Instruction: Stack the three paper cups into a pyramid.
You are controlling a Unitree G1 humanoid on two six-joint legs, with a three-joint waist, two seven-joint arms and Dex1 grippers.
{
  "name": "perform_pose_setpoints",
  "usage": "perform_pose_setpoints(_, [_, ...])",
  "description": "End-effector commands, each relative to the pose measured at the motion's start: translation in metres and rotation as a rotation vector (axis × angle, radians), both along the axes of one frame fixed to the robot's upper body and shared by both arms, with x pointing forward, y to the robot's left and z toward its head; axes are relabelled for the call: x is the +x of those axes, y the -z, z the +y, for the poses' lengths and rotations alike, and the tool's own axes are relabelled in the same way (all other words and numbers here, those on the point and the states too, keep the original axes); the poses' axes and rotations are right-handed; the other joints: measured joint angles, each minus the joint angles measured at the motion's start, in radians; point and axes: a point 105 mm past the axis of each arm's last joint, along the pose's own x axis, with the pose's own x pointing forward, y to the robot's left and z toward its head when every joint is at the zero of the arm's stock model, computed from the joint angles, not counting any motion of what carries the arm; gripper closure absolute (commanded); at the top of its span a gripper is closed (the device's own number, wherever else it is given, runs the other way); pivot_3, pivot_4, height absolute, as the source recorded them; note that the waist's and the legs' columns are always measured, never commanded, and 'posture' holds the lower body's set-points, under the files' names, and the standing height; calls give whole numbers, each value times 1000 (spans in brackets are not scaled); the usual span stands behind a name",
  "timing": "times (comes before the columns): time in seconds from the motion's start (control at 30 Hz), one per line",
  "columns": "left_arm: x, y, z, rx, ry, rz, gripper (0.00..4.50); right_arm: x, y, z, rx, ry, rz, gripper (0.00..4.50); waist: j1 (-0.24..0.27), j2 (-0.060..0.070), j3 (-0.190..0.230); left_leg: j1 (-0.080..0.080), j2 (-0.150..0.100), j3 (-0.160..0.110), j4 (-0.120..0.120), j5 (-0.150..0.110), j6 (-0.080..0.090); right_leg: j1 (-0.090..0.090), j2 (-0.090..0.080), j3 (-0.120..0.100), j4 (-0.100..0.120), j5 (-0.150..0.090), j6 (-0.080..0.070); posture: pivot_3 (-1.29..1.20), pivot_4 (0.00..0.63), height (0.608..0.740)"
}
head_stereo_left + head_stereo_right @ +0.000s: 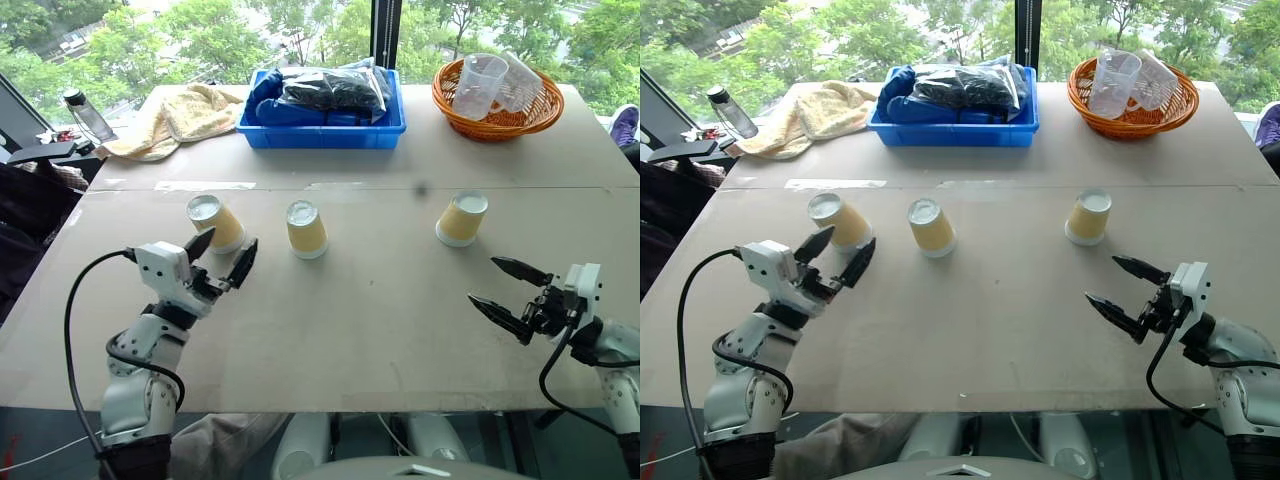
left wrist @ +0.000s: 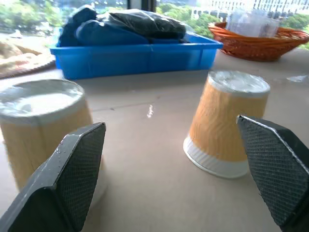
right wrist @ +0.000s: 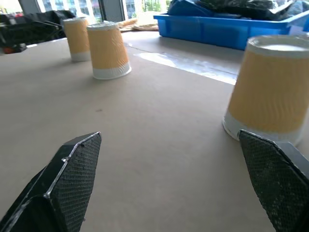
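Three tan paper cups stand upside down in a row on the table, apart from each other: a left cup (image 1: 214,222), a middle cup (image 1: 305,229) and a right cup (image 1: 462,219). My left gripper (image 1: 222,256) is open just in front of the left cup, which stands before its fingers in the left wrist view (image 2: 43,130), with the middle cup (image 2: 227,123) off to one side. My right gripper (image 1: 508,290) is open near the table's front right, well short of the right cup (image 3: 273,89).
At the back stand a blue bin (image 1: 322,125) of dark bags, an orange basket (image 1: 497,110) with clear plastic measuring cups, a yellow towel (image 1: 175,118) and a bottle (image 1: 88,115). Both arms reach in across the table's front edge.
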Motion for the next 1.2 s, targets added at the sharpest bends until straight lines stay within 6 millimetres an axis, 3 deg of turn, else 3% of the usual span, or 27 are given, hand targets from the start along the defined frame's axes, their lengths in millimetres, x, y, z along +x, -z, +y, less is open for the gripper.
perform_pose_setpoints(0.03, [3, -11, 21, -1, -129, -58, 49, -1, -35, 18, 55, -80, -81, 0, 2, -1, 1, 0, 0, 0, 0, 0, 0, 0, 0, 0, 0, 0, 0, 0, 150, 740])
perform_pose_setpoints(0.27, [9, -12, 37, 16, -248, -71, 49, -6, -59, 32, 81, -159, -110, 0, 11, -4, 2, -1, 0, -1, 0, 0, 0, 0, 0, -1, 0, 0, 0, 0, 150, 740])
perform_pose_setpoints(0.5, [27, -1, 20, 115, -143, -25, 49, -7, -51, 34, 17, -194, -85, 0, 11, -5, 2, -1, 0, -1, 0, 0, 0, -1, 0, -2, 0, 0, 0, 0, 150, 740])
perform_pose_setpoints(0.87, [53, -1, 32, 155, -218, -41, 49, -1, -58, 14, -14, -167, -90, 0, 7, -6, 3, -2, -1, -1, 1, 1, -2, -1, 0, -1, 0, 0, 0, 0, 150, 740])
perform_pose_setpoints(1.13, [64, 11, 37, 177, -254, 6, 49, 3, -59, 7, -25, -169, -94, 0, 7, -7, 3, -3, -1, -1, 1, 2, -3, -2, 0, -2, 1, 0, 0, 0, 150, 740])
perform_pose_setpoints(1.17, [65, 11, 36, 183, -246, 6, 538, 3, -59, 7, -25, -170, -93, 0, 7, -7, 3, -3, -1, -1, 1, 2, -3, -2, 0, -2, 1, 0, 0, 0, 150, 740])
perform_pose_setpoints(1.2, [67, 11, 35, 179, -243, 3, 739, 3, -59, 6, -26, -174, -92, 0, 7, -7, 3, -3, -1, -1, 1, 2, -3, -2, 0, -2, 1, 0, 0, 0, 150, 740])
